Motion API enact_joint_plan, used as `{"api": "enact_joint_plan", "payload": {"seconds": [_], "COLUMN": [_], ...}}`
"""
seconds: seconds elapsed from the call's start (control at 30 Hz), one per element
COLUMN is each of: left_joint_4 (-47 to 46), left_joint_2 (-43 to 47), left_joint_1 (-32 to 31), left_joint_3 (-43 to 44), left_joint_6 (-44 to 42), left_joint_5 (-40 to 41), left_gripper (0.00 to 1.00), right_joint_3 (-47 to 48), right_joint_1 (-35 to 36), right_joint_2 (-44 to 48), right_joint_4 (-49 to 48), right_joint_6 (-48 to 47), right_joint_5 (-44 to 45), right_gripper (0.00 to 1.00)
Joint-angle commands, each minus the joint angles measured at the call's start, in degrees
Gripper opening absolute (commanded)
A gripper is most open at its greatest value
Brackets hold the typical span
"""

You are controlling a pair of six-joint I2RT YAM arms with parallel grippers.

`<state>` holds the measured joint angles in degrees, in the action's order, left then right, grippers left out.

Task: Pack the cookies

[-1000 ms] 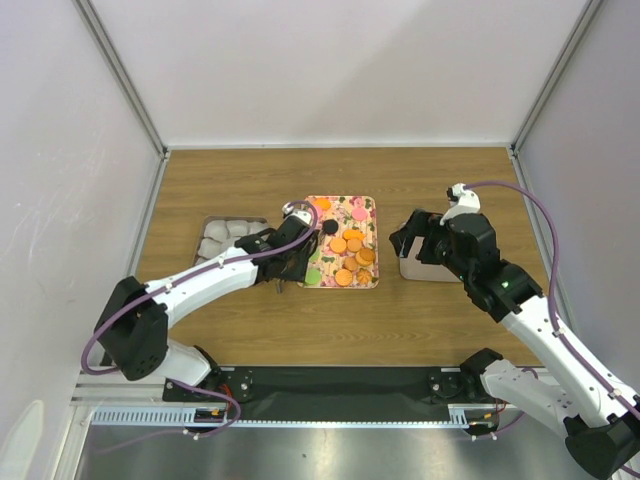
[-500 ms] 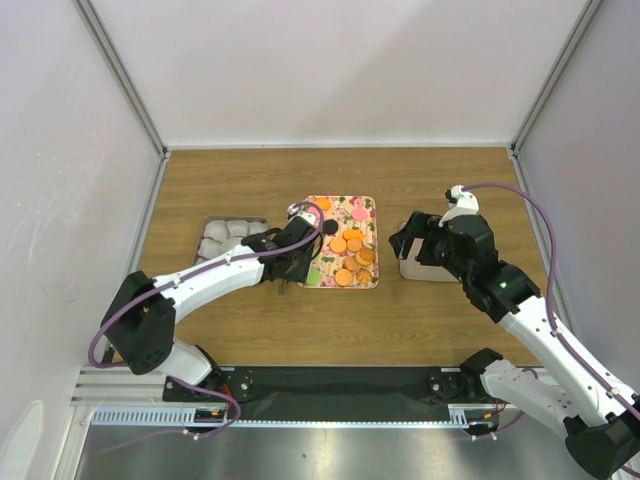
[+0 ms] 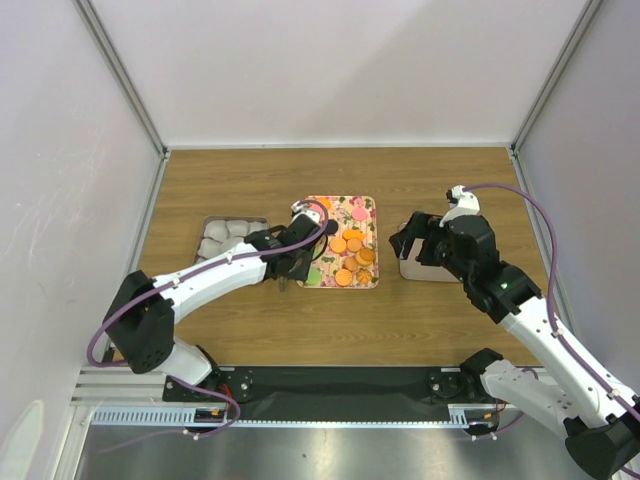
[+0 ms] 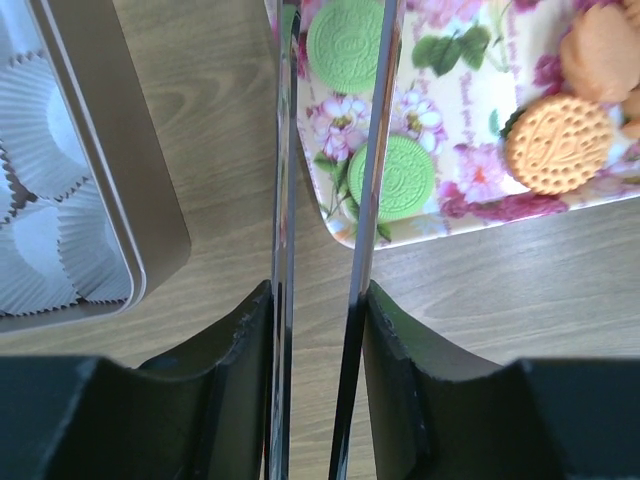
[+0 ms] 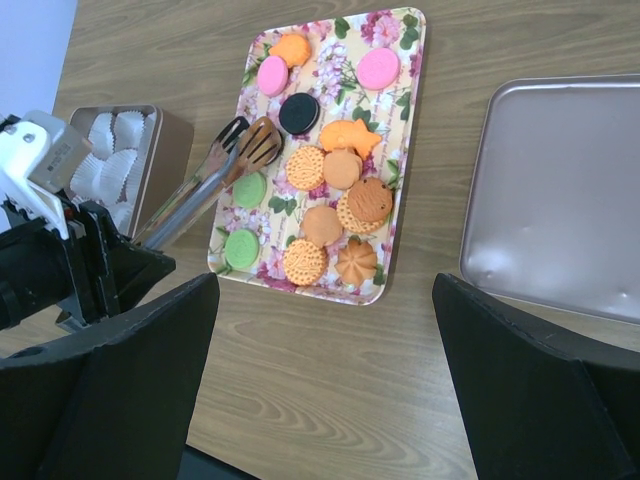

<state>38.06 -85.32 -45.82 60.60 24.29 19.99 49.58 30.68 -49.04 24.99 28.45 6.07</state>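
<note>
Wood-grain desk (image 3: 400,180) with pale walls around it, so going left to right: far left is the metal tin (image 4: 120,170), lined with white paper cups (image 4: 40,130), sitting just beside the tray with a strip of bare desk between them. Next up, my left fingers (image 4: 250,335) are clamped on a pair of metal tongs (image 5: 205,180), gripping them by the handle end so the two blades run out ahead of me, a little apart from each other. From my left wrist view the blades cross over the near left corner of the floral tray (image 5: 395,120), right above the two green cookies (image 4: 345,35). The right wrist view puts the tong tips over the tray's left side, close to the black cookie (image 5: 299,113). I can't tell if the tips are touching anything. All the cookies (image 5: 305,167) I can see are lying flat on that tray: pink ones toward the far end, the black one below them, a bunch of orange ones down the middle and the greens along the left edge. Right of the tray, apart from it, the flat grey lid (image 5: 560,190) lies on the desk. My right fingers (image 5: 540,400) are spread wide apart, gripping nothing, up above the desk by the lid.
</note>
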Motion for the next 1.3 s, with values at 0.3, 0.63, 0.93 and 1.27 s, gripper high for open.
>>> {"api": "enact_joint_plan", "payload": {"seconds": [0.3, 0.63, 0.93, 1.27], "left_joint_4": [2.1, 7.3, 10.4, 11.1], "left_joint_2": [3.4, 10.3, 16.6, 20.0], "left_joint_1": [-0.5, -0.3, 9.3, 23.2], "left_joint_3": [7.5, 10.9, 6.7, 1.5], "left_joint_6": [-1.8, -1.1, -0.1, -0.1], "left_joint_5": [2.4, 5.8, 6.8, 4.6], "left_gripper": [0.4, 0.4, 0.4, 0.41], "right_joint_3": [0.6, 2.4, 4.9, 6.6], "right_joint_1": [-0.3, -0.4, -0.4, -0.5], "right_joint_2": [1.5, -1.2, -6.6, -13.5], "right_joint_4": [-1.1, -2.1, -4.6, -6.4], "right_joint_6": [-0.4, -1.0, -2.3, -4.5], "right_joint_5": [0.0, -0.8, -3.5, -9.0], "right_gripper": [0.95, 0.95, 0.94, 0.94]}}
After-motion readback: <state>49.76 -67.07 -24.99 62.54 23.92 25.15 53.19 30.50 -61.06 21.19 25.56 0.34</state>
